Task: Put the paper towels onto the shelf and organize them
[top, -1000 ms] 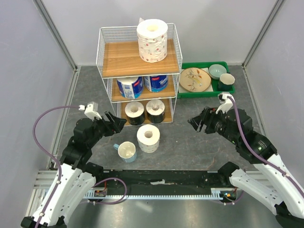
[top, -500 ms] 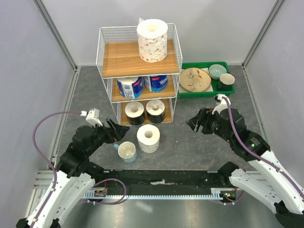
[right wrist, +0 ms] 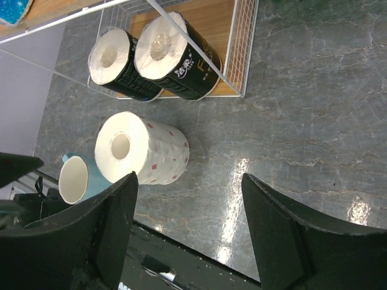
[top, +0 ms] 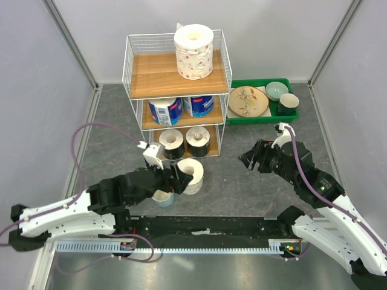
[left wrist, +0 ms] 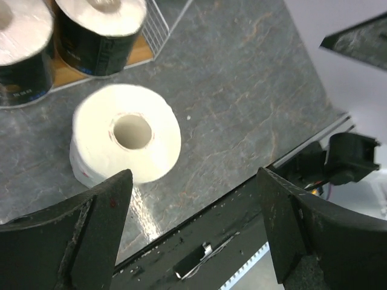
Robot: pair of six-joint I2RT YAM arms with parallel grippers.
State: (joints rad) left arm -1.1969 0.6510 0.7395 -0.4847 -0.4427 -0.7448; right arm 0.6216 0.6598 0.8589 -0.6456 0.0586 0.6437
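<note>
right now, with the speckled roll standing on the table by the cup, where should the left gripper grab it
Probably across its round side wall, coming down from above: the speckled roll stands upright, core up. Keep the fingers clear of the cup close beside it. The left gripper is open.

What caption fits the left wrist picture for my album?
Open left gripper poised over a white paper roll standing beside the shelf.

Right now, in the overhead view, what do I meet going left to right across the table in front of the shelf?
Pale cup with blue handle → loose speckled paper roll → right gripper, open. The left gripper overlaps the cup and roll, so it is left out.
</note>
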